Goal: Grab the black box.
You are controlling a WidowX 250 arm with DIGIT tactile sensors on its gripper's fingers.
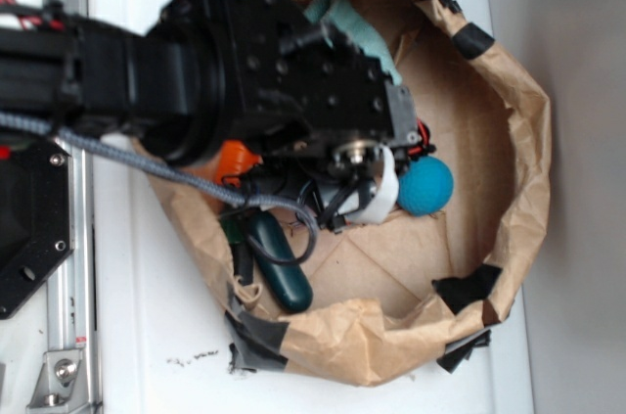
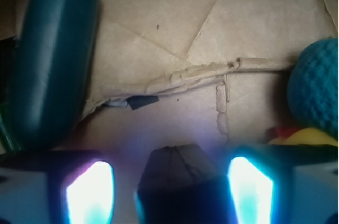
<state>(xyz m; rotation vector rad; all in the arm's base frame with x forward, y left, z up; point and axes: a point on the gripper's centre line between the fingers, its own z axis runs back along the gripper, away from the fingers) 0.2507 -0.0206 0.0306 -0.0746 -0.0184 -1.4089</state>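
In the wrist view the black box (image 2: 177,179), dark and glossy, lies on the brown paper floor between my two fingers. My gripper (image 2: 169,187) is open and straddles it. The left fingertip (image 2: 90,189) stands clear of the box with a gap. The right fingertip (image 2: 249,187) is close against the box's side. In the exterior view the arm covers the box. The arm shows (image 1: 367,197), with one white finger (image 1: 385,189) of the gripper, low inside the paper bag.
A dark green cucumber toy (image 2: 53,60) lies to the left, also in the exterior view (image 1: 279,262). A blue knitted ball (image 2: 316,86) and a yellow toy (image 2: 304,136) are to the right. An orange carrot (image 1: 238,160) and a teal cloth (image 1: 352,27) lie inside the bag (image 1: 509,71).
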